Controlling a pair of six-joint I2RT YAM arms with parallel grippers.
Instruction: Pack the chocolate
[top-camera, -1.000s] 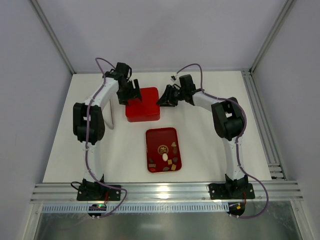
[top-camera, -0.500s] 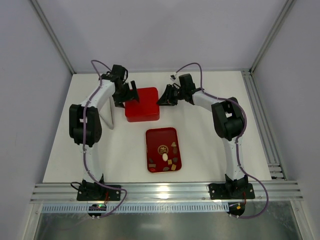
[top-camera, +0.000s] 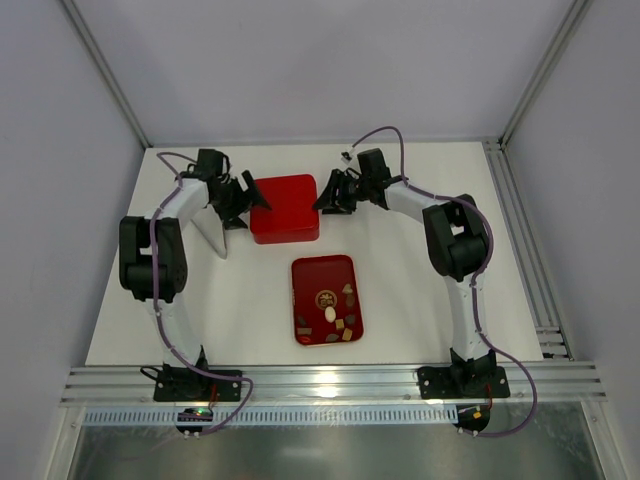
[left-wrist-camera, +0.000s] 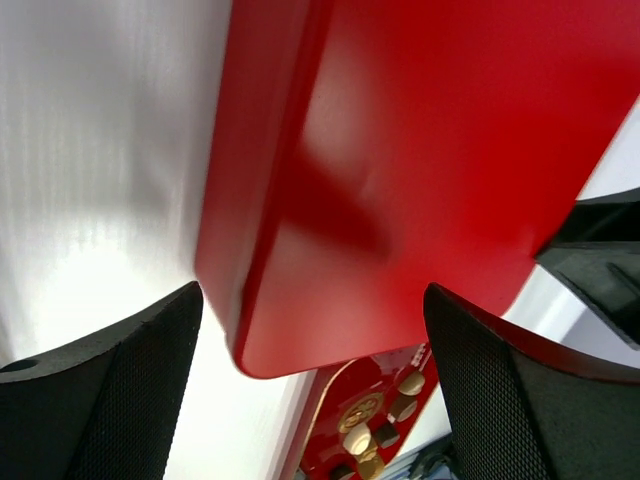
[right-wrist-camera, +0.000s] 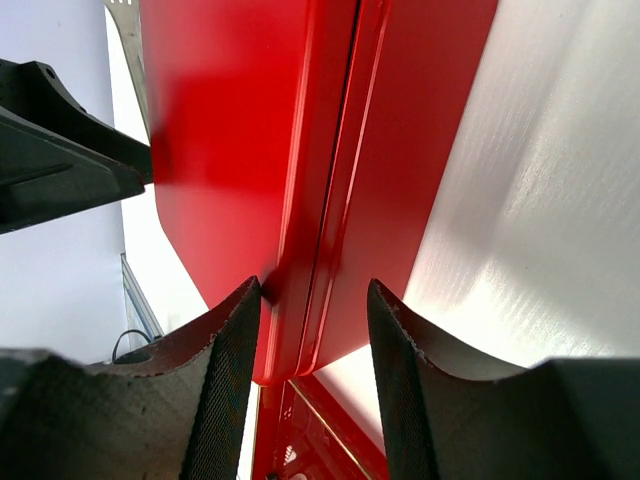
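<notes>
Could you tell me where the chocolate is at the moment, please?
In the top view, the chocolate lies in the flat red tray near the centre, just on the near side of the red box.

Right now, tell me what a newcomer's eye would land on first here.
A glossy red square box sits at the far middle of the white table, with the left gripper and right gripper flanking its sides. Closer in lies a flat red tray holding assorted brown, tan and cream chocolate pieces.
</notes>
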